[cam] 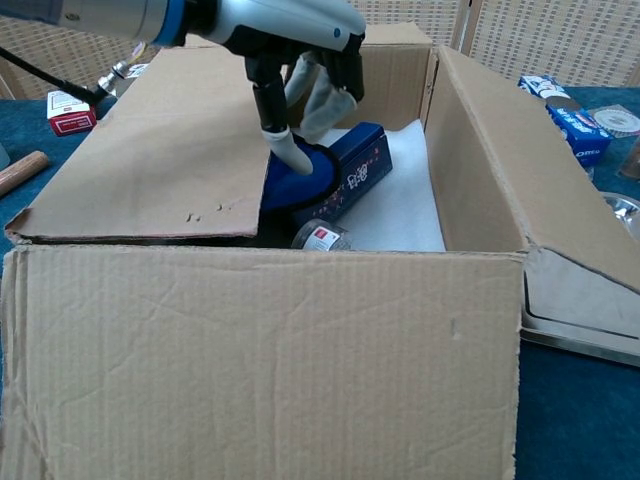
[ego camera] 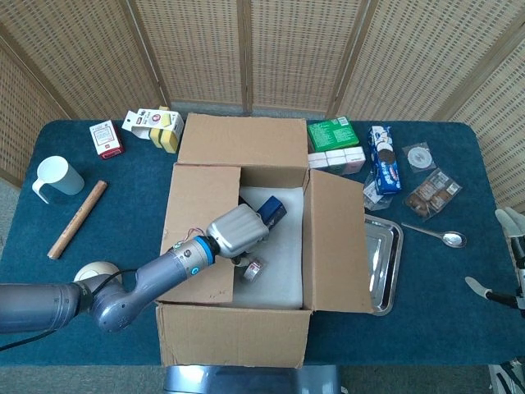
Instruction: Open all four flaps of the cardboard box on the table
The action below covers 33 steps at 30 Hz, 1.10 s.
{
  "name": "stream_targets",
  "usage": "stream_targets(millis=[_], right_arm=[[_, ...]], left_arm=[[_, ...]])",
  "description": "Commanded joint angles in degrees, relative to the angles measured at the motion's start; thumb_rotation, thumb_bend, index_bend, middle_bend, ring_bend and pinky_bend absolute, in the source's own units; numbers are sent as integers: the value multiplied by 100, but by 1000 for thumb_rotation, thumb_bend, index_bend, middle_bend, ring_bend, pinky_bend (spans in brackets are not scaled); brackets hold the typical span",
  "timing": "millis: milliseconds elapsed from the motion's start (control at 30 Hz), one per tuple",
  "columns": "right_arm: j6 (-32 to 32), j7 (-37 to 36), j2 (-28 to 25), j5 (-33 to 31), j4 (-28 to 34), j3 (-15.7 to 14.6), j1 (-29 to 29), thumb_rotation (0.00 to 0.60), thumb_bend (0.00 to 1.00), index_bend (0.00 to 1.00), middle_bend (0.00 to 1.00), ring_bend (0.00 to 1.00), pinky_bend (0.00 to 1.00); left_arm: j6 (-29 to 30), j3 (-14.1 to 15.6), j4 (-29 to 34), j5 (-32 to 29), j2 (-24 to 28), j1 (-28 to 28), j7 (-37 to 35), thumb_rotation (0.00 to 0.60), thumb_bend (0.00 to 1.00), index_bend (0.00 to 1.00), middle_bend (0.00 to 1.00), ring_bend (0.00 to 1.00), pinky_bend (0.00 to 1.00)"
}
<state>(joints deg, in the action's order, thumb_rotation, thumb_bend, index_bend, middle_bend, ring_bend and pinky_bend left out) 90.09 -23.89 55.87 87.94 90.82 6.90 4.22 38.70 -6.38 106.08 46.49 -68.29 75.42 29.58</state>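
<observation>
Left hand [ego camera: 239, 231] sits over the cardboard box [ego camera: 238, 254] opening, fingers pointing down into it, spread a little, nothing held. One fingertip [cam: 293, 158] is at the inner edge of the left flap [ego camera: 199, 230], which lies folded over the box just left of the hand; can't tell if it touches.

Right flap [ego camera: 335, 242] slopes outward on the far side of the opening from the hand. Far flap [ego camera: 244, 139] beyond the hand is folded back flat; near flap [cam: 260, 360] hangs down the front.

Directly under the hand: blue cloth item, dark blue carton [cam: 352, 175] beside it, small can [cam: 320, 237] nearer the front.

Right hand [ego camera: 510, 246] is well away at the table's [ego camera: 123, 180] right edge, fingers apart, empty. Metal tray [ego camera: 385, 263] and spoon [ego camera: 439, 236] lie between it and the box.
</observation>
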Motion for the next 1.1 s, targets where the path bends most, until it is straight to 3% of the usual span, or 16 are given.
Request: stream_targets(millis=[33, 233, 600, 900, 1100], right_arm=[[13, 1, -5, 7, 9, -1, -6, 600, 0, 0, 0, 0, 26], [44, -33, -26, 25, 40, -2, -20, 600, 0, 0, 0, 0, 26], [77, -93, -58, 88, 61, -13, -23, 600, 0, 0, 0, 0, 26], [100, -131, -82, 143, 101, -34, -27, 600, 0, 0, 0, 0, 25], [124, -79, -83, 253, 140, -86, -31, 600, 0, 0, 0, 0, 26]], left_arm=[[61, 125, 208, -289, 256, 159, 218, 600, 177, 722, 627, 510, 524], [224, 221, 514, -718, 642, 304, 342, 600, 177, 721, 629, 515, 527], [593, 228, 1261, -506, 1669, 75, 260, 600, 177, 719, 627, 515, 528], [801, 297, 1572, 72, 2622, -684, -306, 600, 178, 714, 624, 515, 527], [782, 370, 1382, 670, 2993, -1402, -1027, 600, 177, 710, 619, 515, 512]])
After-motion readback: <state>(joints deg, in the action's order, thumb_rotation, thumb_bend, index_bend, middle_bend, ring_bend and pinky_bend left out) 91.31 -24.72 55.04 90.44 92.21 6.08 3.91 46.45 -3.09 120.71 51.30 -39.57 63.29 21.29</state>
